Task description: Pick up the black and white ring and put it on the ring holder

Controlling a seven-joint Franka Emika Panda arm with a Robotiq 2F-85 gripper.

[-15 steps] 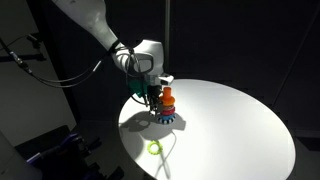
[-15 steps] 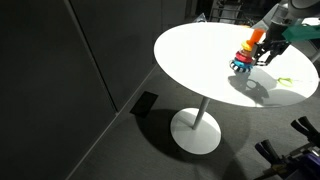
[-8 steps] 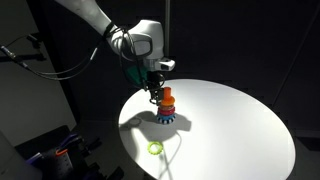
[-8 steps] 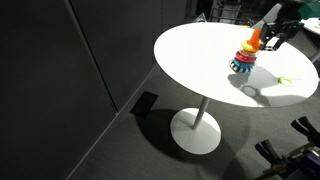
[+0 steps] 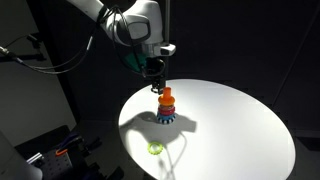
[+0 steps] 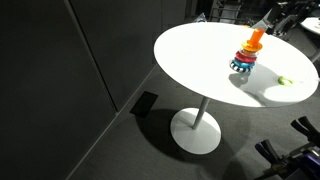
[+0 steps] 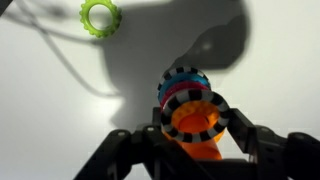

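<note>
The pick-up looks done. In the wrist view the black and white ring (image 7: 196, 98) sits between the two dark fingers (image 7: 262, 148) of the tool (image 5: 157, 88), which seems to pinch it from both sides. The contact itself is hard to make out. Orange from the top of the holder (image 5: 166, 105) shows through the ring's hole and just below its rim, so I judge the ring to be aloft and close over the peg, not yet seated on it.

In both exterior views the tool hangs above the holder, a little off to one side of its tip. The ring is too small there to pick out.

The holder stands upright on the white counter (image 5: 240, 130), in from the edge nearest the arm. Its blue base, red band and orange top show with a black and white band at the bottom. The green ring (image 7: 100, 16) lies flat on the counter close to the edge, well apart from the holder.

What remains, as I read it: centre the hole over the peg, lower the ring, let it go.
</note>
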